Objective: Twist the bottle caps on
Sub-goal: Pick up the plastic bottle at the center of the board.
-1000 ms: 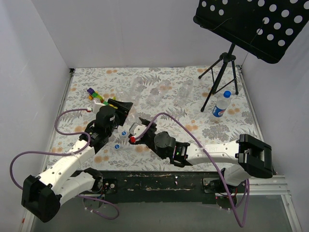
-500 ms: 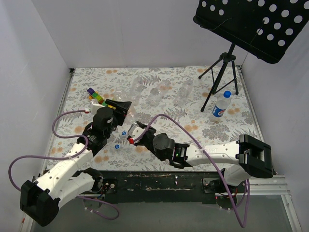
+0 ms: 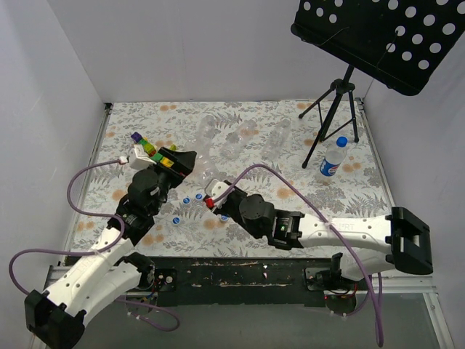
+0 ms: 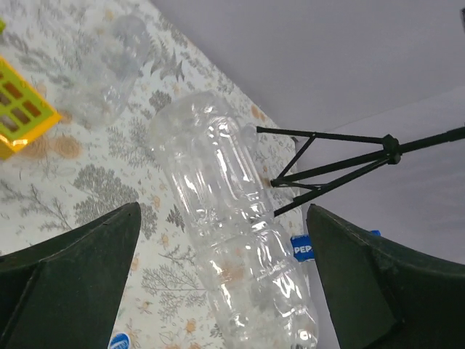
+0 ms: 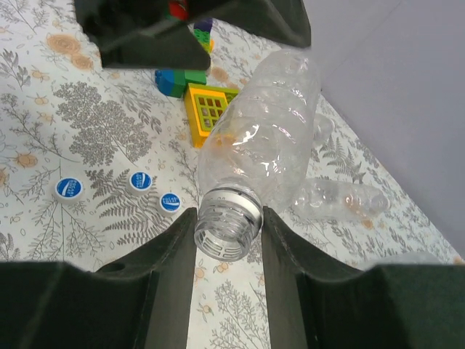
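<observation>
My right gripper [image 5: 227, 243] is shut on the threaded open neck of a clear bottle [image 5: 261, 123], which has no cap on it and slants up off the table. My left gripper [image 4: 225, 291] stands wide open around that bottle's body [image 4: 225, 218], its fingers [image 4: 73, 280] apart from the plastic. In the top view the left gripper [image 3: 178, 161] and right gripper [image 3: 216, 195] sit close together left of centre. Four blue caps [image 5: 140, 180] lie loose on the cloth by the neck. A capped, labelled bottle [image 3: 333, 157] stands at the right.
More clear bottles [image 3: 243, 138] lie at the back of the floral cloth. Colourful toy blocks [image 3: 149, 149] sit just left of the left gripper. A black tripod [image 3: 330, 109] with a perforated music stand [image 3: 378, 36] rises at the back right. White walls close in three sides.
My left gripper has opened and let go of the clear bottle. The right gripper has closed on the bottle's neck and moved a little to the right with it.
</observation>
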You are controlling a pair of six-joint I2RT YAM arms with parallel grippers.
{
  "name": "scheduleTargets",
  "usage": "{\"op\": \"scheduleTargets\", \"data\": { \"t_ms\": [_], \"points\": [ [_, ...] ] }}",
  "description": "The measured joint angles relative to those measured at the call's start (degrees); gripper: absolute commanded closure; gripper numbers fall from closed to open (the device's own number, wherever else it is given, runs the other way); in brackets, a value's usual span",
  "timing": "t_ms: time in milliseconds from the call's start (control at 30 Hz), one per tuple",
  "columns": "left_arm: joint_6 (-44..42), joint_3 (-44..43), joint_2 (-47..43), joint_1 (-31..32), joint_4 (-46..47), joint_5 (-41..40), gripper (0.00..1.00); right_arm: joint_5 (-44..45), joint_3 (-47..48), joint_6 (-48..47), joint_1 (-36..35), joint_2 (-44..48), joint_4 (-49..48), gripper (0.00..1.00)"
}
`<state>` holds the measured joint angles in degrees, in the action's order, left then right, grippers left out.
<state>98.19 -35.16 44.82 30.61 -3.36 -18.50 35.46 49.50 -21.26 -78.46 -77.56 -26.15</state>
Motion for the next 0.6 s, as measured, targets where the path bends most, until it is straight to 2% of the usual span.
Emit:
{"op": "scheduleTargets", "data": {
  "t_ms": [100, 200, 300, 367, 500, 600],
  "points": [
    [-13.0, 0.09, -4.0, 0.0, 2.93, 0.81, 0.02, -2.67, 1.33, 3.39, 2.25, 3.1, 7.78, 0.99],
    [-29.24, 0.83, -8.44, 0.0, 7.37, 5.86, 0.02, -7.48, 2.58, 7.15, 6.56, 6.91, 15.26, 0.99],
    [-45.07, 1.88, -11.54, 0.0, 10.4, 14.93, 0.02, -13.81, 3.8, 10.25, 11.3, 10.84, 22.23, 0.99],
    [-56.72, 2.01, -12.17, 0.0, 10.6, 24.2, 0.02, -19.12, 5.25, 11.93, 14.88, 13.44, 27.85, 0.99],
    [-70.99, 0.13, -8.92, 0.22, 6.99, 37.68, 0.02, -28.0, 8.02, 12.68, 19.23, 17.09, 36.15, 0.99],
    [-78.23, -3.15, -3.93, 0.26, 3.41, 45.48, 0.02, -33.83, 10.1, 12.41, 21.53, 19.26, 42.32, 0.99]
  ]
}}
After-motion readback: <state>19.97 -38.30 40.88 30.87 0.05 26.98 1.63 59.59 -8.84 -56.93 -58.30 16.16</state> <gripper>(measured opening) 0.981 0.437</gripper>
